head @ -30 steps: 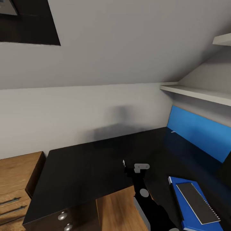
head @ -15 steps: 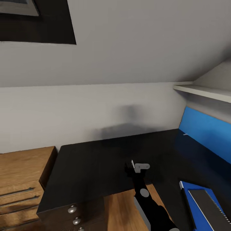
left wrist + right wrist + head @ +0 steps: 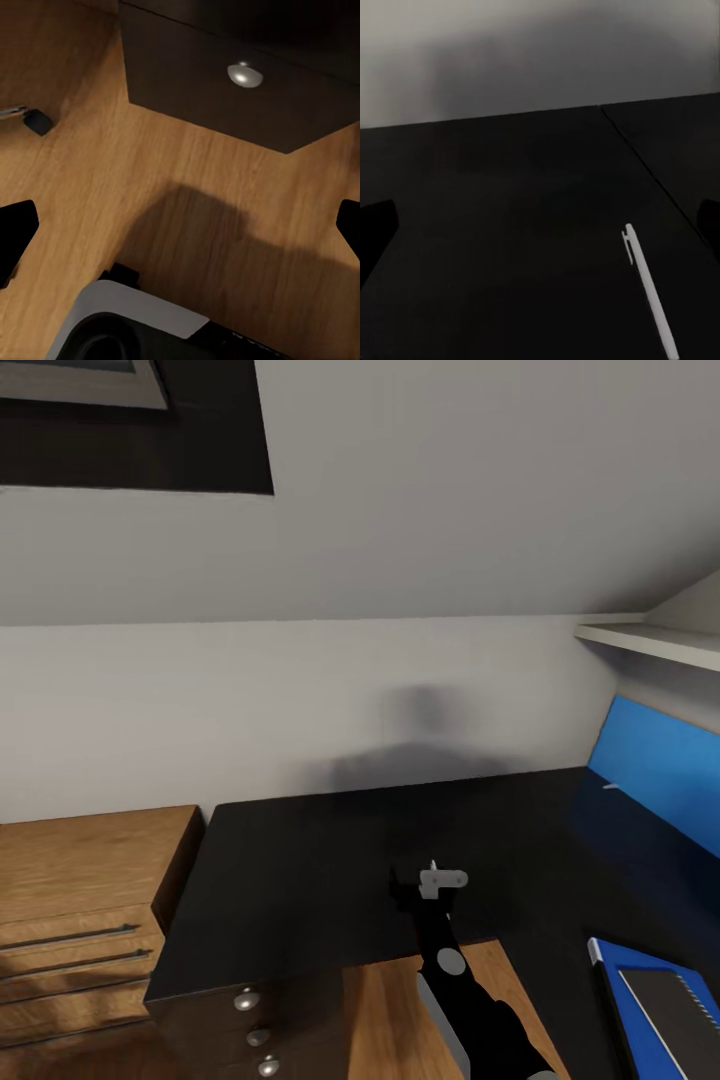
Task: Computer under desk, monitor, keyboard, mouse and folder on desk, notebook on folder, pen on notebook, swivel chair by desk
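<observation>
The black-topped desk (image 3: 300, 850) runs along the wall, with its blue back panel (image 3: 655, 760) at the right. A blue folder (image 3: 612, 970) lies at the lower right edge, and the grey notebook (image 3: 680, 1010) rests on it. My right gripper (image 3: 430, 875) hovers over the middle of the desk, pointing at the wall. In the right wrist view that gripper (image 3: 540, 229) is open over bare desk top, and the white pen (image 3: 649, 289) lies apart from it. A short pale stick (image 3: 612, 787), not the same pen, lies at the panel's foot. My left gripper (image 3: 180, 232) is open above the floor.
A light-wood dresser (image 3: 80, 900) stands left of the desk. The dark drawer unit (image 3: 260, 1020) with round knobs (image 3: 244, 74) sits under the desk's left end. A white shelf (image 3: 650, 640) juts out at the upper right. Wood floor (image 3: 187, 172) lies below the left gripper.
The whole head view has shifted right, so the camera turned left: dresser and drawer unit show more, folder and notebook sit nearer the right edge. The right arm holds its place.
</observation>
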Tool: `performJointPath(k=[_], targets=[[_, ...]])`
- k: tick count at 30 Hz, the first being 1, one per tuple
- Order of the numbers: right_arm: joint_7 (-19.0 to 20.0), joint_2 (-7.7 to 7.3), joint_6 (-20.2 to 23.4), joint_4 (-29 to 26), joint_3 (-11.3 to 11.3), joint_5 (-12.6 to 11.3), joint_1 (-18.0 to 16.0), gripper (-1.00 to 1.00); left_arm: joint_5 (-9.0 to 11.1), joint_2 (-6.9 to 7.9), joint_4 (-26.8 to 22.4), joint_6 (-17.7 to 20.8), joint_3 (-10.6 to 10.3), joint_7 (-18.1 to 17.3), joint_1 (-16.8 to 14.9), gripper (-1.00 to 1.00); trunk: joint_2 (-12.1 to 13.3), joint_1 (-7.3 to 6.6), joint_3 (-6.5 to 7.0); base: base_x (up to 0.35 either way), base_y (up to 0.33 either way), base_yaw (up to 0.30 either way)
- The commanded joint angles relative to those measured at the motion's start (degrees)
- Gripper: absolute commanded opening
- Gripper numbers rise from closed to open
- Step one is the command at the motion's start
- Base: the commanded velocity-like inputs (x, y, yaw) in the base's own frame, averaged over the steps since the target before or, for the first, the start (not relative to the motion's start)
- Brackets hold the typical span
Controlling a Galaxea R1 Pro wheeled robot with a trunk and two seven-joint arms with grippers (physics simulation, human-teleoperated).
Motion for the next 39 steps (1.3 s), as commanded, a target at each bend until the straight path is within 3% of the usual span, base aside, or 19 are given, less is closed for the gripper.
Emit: performJointPath(k=[1, 6, 12, 21, 25, 31, 39], targets=[[-0.31, -0.04, -0.31, 0.04, 0.21, -0.50, -0.06, 1.00, 0.58, -0.01, 0.04, -0.10, 0.11, -0.46, -0.03, 1.00, -0.06, 0.01, -0.09, 0.000, 0.000, 0.041], [-0.37, -0.10, -0.31, 0.11, 0.14, -0.40, -0.06, 1.00, 0.39, 0.10, 0.31, -0.10, 0.03, -0.48, -0.02, 1.00, -0.06, 0.01, -0.11, 0.000, 0.000, 0.022], [-1.15, -0.13, -0.26, -0.03, 0.11, -0.35, -0.06, 1.00, -1.53, 1.64, 2.57, -0.96, -0.04, -0.40, -0.02, 1.00, -0.06, 0.01, -0.12, 0.000, 0.000, 0.005], [-1.68, -0.22, 0.24, -0.17, -0.08, -0.38, -0.06, 1.00, -2.80, 5.67, 9.64, -12.03, -0.06, -0.37, 0.00, 1.00, -0.06, 0.01, -0.12, 0.000, 0.000, 0.000], [-1.72, -0.22, 1.29, -0.48, -0.19, -0.40, -0.06, 1.00, -2.85, 6.44, 10.25, -13.62, -0.06, -0.37, 0.45, 1.00, -0.06, 0.01, -0.12, 0.000, 0.000, 0.000], [-1.72, -0.45, 8.10, -2.65, -1.10, -0.38, -0.06, 1.00, -2.88, 6.91, 10.58, -14.73, -0.06, -0.37, 1.89, 1.00, -0.06, 0.01, -0.12, 0.000, 0.000, 0.000], [-1.74, -0.72, 23.23, -11.00, -3.50, -0.18, -0.09, 1.00, -2.88, 7.03, 10.66, -15.73, -0.06, -0.39, 2.30, 1.00, -0.06, 0.01, -0.12, 0.000, 0.000, 0.000]])
